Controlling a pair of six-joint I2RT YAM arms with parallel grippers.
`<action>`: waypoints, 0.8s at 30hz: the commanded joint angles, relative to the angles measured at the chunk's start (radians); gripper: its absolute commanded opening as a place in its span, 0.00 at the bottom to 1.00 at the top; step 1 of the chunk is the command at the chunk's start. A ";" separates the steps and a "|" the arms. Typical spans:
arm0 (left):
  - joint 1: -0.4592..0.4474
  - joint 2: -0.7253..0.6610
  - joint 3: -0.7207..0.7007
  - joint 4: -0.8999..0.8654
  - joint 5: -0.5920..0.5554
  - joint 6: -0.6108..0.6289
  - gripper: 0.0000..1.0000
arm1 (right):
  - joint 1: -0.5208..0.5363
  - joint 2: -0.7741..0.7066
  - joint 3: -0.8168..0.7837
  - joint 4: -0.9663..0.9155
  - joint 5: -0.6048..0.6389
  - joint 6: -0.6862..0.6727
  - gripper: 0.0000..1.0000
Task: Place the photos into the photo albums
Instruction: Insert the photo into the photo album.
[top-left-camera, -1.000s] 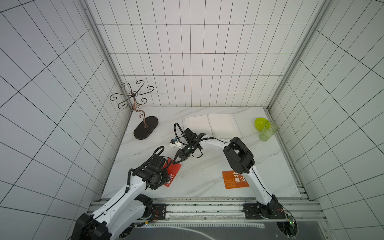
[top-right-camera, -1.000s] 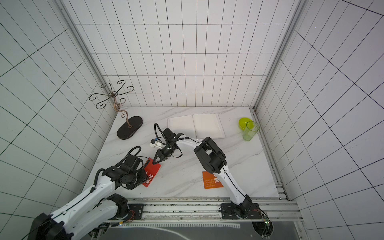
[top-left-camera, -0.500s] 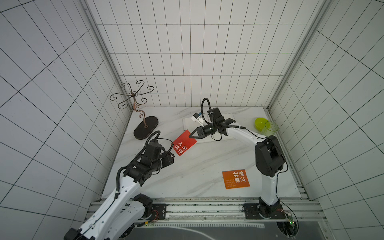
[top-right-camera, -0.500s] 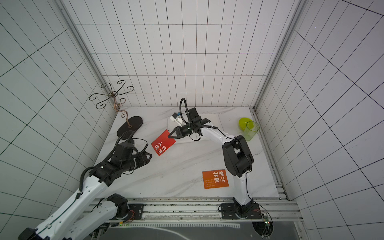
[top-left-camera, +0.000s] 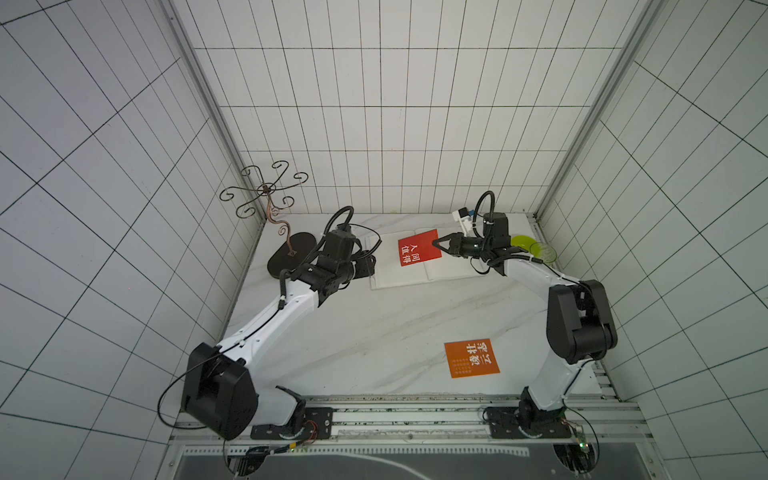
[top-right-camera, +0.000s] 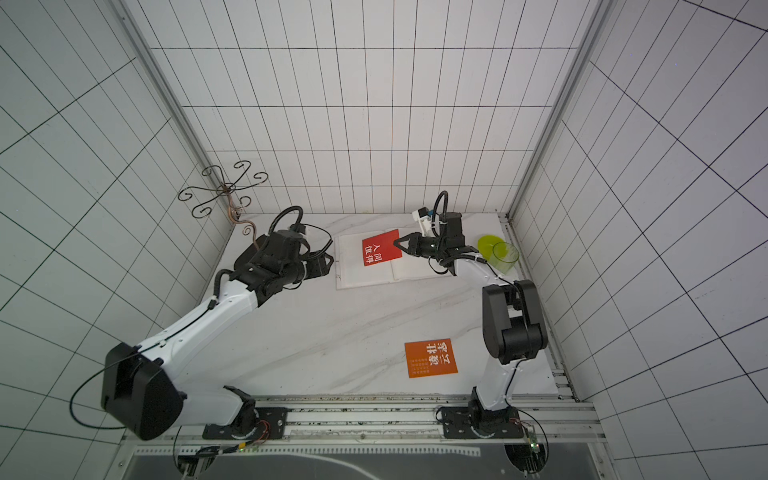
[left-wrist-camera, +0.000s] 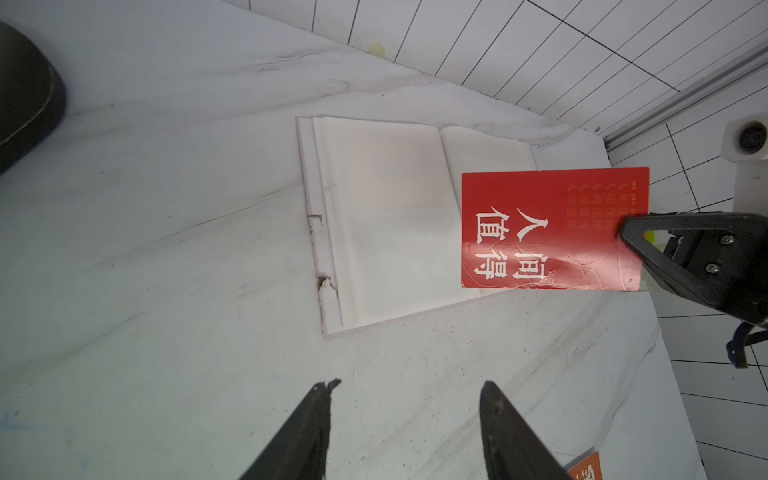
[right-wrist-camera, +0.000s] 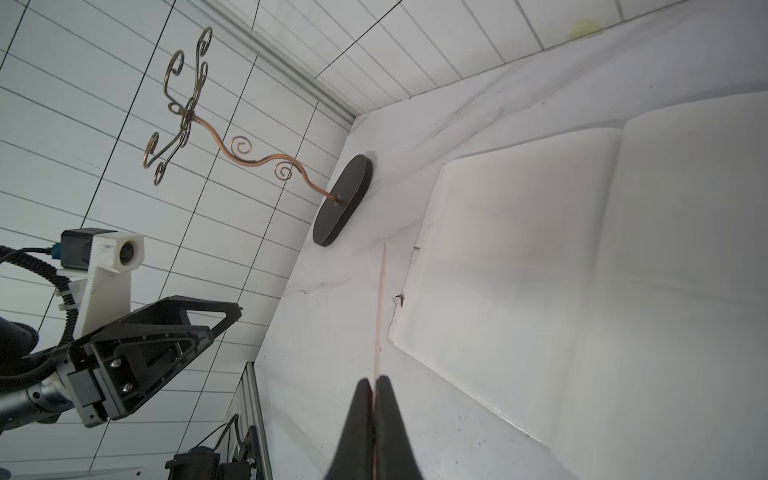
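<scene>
The red photo (top-left-camera: 419, 247) (top-right-camera: 382, 248) hangs face up over the open photo album (top-left-camera: 390, 276) (top-right-camera: 361, 276). It is pinched at one short edge by the right hand (top-left-camera: 434, 243) (top-right-camera: 395, 242), whose jaws are closed tight on it. The right wrist view shows the photo edge-on as a thin line running out from between the fingertips. Its long axis points straight away from that hand, across the album's gutter and toward the left arm. In both top views it covers the gutter and part of the left page. It looks lifted well clear of the paper. The coming move is probably a carry farther right and well down onto the right page, and the right hand is still moving into place for it. The left hand (top-left-camera: 368, 266) (left-wrist-camera: 409, 386) is empty, with its jaws moderately apart. It sits just beside the album's left edge, pointing at the pages, and is near enough to steady a page. A green cup (top-left-camera: 542, 251) stands close behind the right wrist, which limits room to pull back that way. A wire stand (top-left-camera: 291, 253) sits behind the left arm. The desk (top-left-camera: 374, 332) in front of the album is open, and an orange photo (top-left-camera: 471, 359) (top-right-camera: 431, 358) lies flat on it, well apart and nearer the right arm's base.
</scene>
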 joint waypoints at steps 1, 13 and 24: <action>-0.040 0.113 0.106 0.061 -0.006 0.068 0.57 | -0.044 -0.014 -0.071 0.110 0.051 0.070 0.00; -0.086 0.519 0.379 -0.013 0.090 0.099 0.54 | -0.115 0.003 -0.125 0.109 0.173 0.008 0.00; -0.082 0.661 0.391 -0.048 0.056 0.114 0.54 | -0.123 0.078 -0.127 0.103 0.173 -0.018 0.00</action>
